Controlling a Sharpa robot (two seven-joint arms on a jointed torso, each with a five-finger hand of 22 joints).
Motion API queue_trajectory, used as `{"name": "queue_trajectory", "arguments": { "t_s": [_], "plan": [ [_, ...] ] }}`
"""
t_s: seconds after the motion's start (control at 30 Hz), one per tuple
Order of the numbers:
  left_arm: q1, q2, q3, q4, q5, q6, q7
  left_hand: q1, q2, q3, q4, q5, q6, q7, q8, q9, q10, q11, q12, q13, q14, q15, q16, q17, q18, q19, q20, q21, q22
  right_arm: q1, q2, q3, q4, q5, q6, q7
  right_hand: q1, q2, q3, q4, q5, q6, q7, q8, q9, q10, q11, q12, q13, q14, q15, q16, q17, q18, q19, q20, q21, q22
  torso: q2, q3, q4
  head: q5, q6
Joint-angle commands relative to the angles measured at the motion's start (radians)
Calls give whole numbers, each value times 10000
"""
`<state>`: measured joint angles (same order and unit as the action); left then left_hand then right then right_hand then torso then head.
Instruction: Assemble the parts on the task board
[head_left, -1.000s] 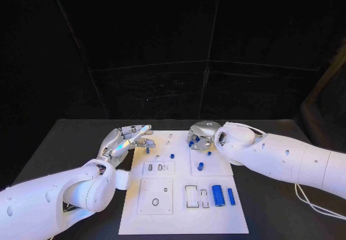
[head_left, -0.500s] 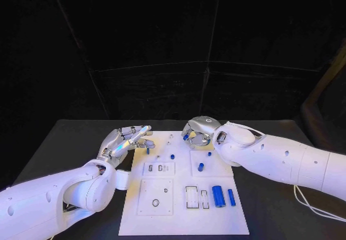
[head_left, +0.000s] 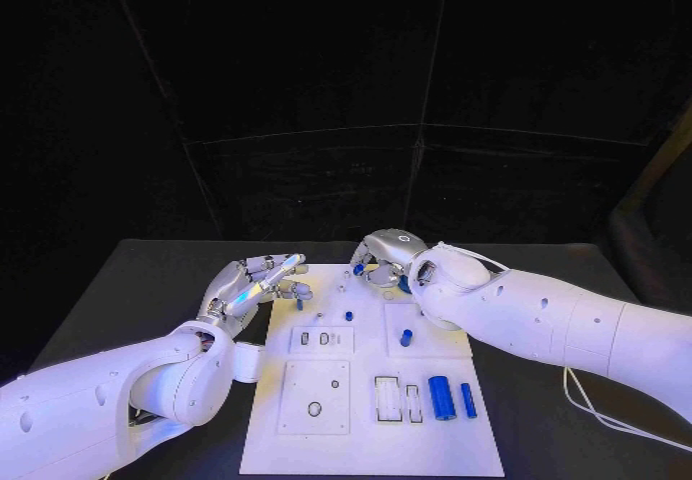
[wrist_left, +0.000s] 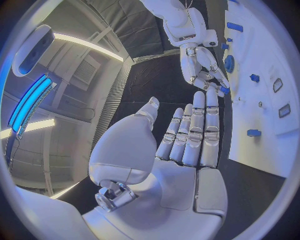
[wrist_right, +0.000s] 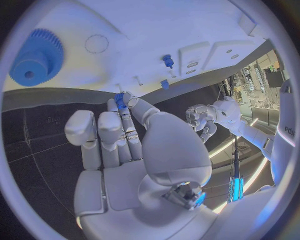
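A: Small blue plastic part (wrist_right: 119, 101) pinched at the fingertips of the silver right hand (head_left: 382, 266), held over the far edge of the flat white task board (head_left: 433, 450).

B: Left?

A: Silver left hand (head_left: 257, 283) holds nothing, fingers straight, side by side, beside the board's left edge.

White task board (head_left: 369, 440) flat on table, small blue parts (head_left: 440, 397) lying on it, blue gear (wrist_right: 35, 56) near far edge

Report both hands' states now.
Left hand: open, fingers extended, holding nothing.
Right hand: pinching a small blue part at its fingertips, above the task board.
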<state>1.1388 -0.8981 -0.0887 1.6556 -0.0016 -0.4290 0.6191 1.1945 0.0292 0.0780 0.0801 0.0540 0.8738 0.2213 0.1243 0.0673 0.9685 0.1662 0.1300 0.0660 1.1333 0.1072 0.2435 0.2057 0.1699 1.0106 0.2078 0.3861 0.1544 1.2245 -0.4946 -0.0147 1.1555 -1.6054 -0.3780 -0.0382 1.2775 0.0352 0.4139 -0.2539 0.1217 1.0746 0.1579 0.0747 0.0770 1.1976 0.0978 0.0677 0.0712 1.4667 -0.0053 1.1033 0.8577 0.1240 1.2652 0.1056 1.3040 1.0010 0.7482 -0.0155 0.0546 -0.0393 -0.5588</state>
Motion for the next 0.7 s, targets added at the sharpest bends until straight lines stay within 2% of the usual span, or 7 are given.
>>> {"name": "queue_trajectory", "arguments": {
  "t_s": [0.03,0.23,0.37,0.63,0.7],
  "plan": [
    [23,15,11,16,18,164,11,20,95,-16,-32,-37,0,72,-35,-11,-32,69,-57,-13,-13,29,-58,12,112,29,36,-36,-13,33,208,9,-179,-15,187,-188,-9,-83,40,57,1,-24,34,-47,-10,23,-92,-37,-17,41,55,79,21,-131,-39,0,52,13,50,-3,50,-16,35],
    [41,52,11,12,18,192,-1,20,95,-16,-32,-37,0,72,-35,-11,-32,69,-57,-13,-13,29,-58,12,112,29,36,-36,-13,54,634,8,-606,-222,272,-444,-38,-109,68,104,-31,-47,33,-63,-13,-15,-87,-43,-23,43,61,106,34,-135,-34,8,72,39,102,-22,89,-63,49],
    [53,62,11,16,18,204,-9,20,97,-18,-35,-37,-4,75,-42,-12,-37,72,-67,-13,-16,31,-64,17,112,26,38,-40,-16,64,801,9,-786,-306,241,-550,-39,-107,73,109,-32,-48,33,-64,-13,-18,-86,-43,-24,43,61,109,37,-135,-34,9,74,41,113,-18,76,-46,69],
    [60,91,11,-10,18,243,-35,20,98,-19,-36,-37,-5,76,-45,-12,-39,73,-70,-14,-17,31,-67,19,112,25,38,-41,-17,72,1087,9,-1071,-490,492,-666,-79,-150,107,167,-50,-91,40,-84,-20,-78,-73,-51,-32,37,72,125,30,-132,-51,20,80,35,130,-32,102,-64,40],
    [61,98,11,-15,18,263,-44,20,98,-19,-36,-37,-5,76,-45,-12,-39,73,-70,-14,-17,31,-67,19,112,25,38,-41,-17,73,1141,9,-1124,-609,542,-702,-90,-164,114,182,-53,-104,40,-89,-22,-97,-70,-53,-34,33,75,123,19,-130,-59,22,79,28,124,-21,95,-51,21]
  ]
}}
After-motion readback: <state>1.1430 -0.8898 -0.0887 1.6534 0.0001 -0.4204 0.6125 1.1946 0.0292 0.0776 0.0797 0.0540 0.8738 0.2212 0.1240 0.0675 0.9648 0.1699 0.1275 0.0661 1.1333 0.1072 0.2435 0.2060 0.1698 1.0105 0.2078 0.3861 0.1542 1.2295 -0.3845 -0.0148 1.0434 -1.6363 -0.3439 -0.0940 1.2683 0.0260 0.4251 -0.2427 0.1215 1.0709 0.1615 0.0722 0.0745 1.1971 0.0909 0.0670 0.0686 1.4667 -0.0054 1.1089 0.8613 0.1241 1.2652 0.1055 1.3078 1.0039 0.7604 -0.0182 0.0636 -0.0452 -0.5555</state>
